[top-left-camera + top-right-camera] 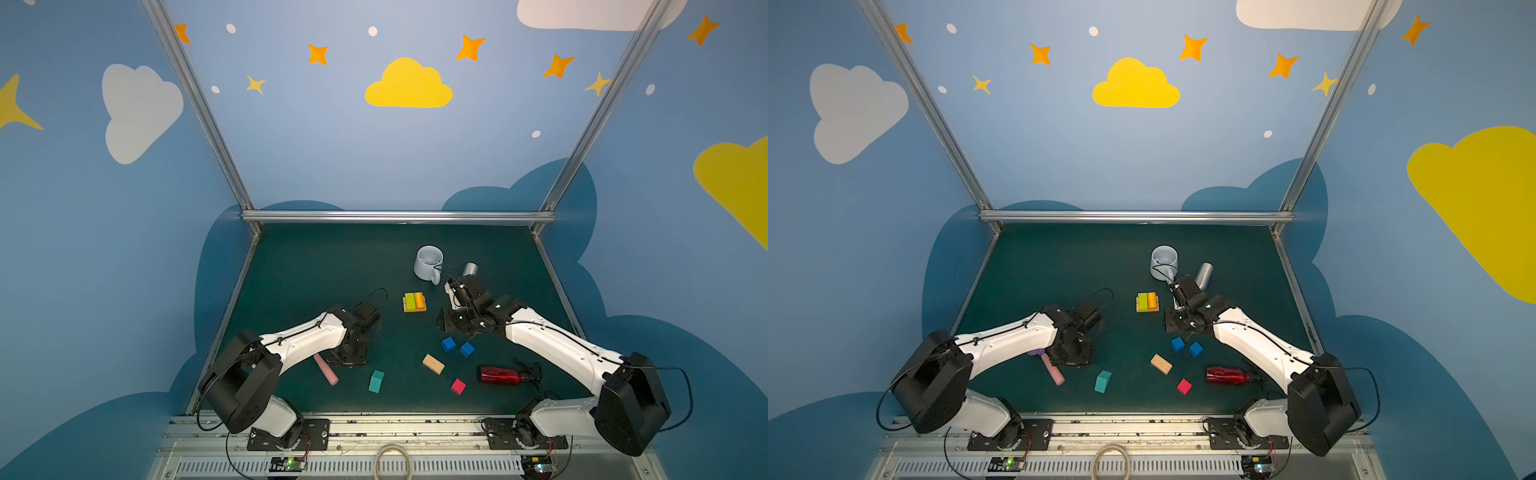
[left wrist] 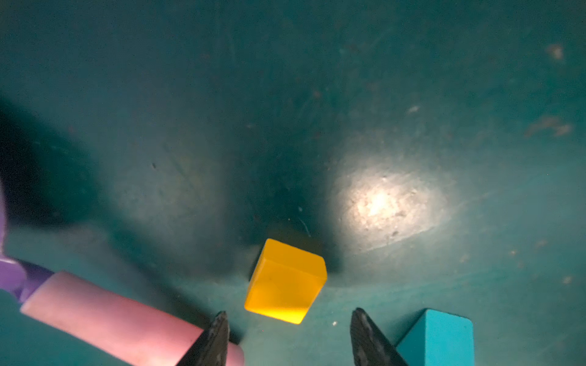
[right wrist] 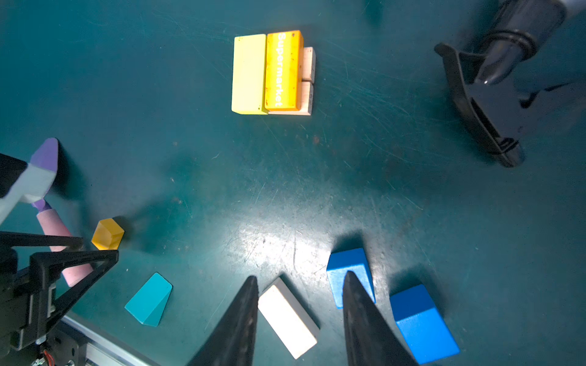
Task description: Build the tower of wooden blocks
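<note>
When counted: one four-bar tower (image 1: 414,302); loose, two blue cubes (image 1: 448,344), one tan bar (image 1: 433,364), one pink cube (image 1: 458,386), one teal piece (image 1: 376,381), one orange cube (image 2: 285,282); left gripper (image 2: 289,312), right gripper (image 3: 300,275): parted, empty.

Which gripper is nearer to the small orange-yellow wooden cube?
Left. The left gripper has the orange-yellow cube just ahead of its open jaws; the right gripper hangs well away, over the loose tan wooden bar.
</note>
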Robot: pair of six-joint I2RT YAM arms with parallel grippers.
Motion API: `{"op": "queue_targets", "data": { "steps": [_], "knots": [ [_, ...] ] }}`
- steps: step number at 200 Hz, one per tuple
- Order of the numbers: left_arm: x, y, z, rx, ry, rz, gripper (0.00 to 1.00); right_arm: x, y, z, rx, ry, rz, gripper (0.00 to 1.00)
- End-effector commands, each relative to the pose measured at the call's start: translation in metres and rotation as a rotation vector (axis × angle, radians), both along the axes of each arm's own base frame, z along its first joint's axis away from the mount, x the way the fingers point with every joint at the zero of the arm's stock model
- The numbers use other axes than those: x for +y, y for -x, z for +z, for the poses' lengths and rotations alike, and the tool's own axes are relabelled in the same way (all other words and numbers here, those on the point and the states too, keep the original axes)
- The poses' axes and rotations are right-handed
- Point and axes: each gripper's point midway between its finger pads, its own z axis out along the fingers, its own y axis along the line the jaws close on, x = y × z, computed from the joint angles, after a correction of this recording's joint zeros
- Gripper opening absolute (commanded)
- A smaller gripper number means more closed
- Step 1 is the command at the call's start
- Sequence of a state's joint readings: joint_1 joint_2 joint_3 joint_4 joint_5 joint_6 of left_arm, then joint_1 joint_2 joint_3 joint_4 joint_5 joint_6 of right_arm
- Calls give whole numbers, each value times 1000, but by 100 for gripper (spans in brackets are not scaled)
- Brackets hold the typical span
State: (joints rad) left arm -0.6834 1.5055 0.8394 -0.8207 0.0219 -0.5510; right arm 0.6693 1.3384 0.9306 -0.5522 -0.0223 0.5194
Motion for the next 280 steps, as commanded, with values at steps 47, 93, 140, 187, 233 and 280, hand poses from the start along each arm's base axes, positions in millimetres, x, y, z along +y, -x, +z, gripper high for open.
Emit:
{"op": "queue_targets", "data": {
  "steps": [47, 93, 140, 187, 233, 280],
  "knots": [
    [6, 0, -13, 6, -49, 23, 56, -7, 3, -8, 21, 27, -19, 43],
    [0, -6, -13, -4, -31, 24, 53, -8, 3, -10, 24, 26, -25, 43],
    [-8, -6, -10, -13, 25, 28, 51, -6, 3, -13, 30, 25, -23, 43],
    [-15, -7, -4, -30, 74, 27, 51, -4, 2, -16, 37, 20, -19, 43],
    [-1, -7, -5, -36, -2, 38, 51, -4, 3, -16, 38, 22, -18, 43],
    [2, -16, -1, -73, -31, 34, 51, -5, 4, -18, 39, 17, -23, 43]
  ]
}}
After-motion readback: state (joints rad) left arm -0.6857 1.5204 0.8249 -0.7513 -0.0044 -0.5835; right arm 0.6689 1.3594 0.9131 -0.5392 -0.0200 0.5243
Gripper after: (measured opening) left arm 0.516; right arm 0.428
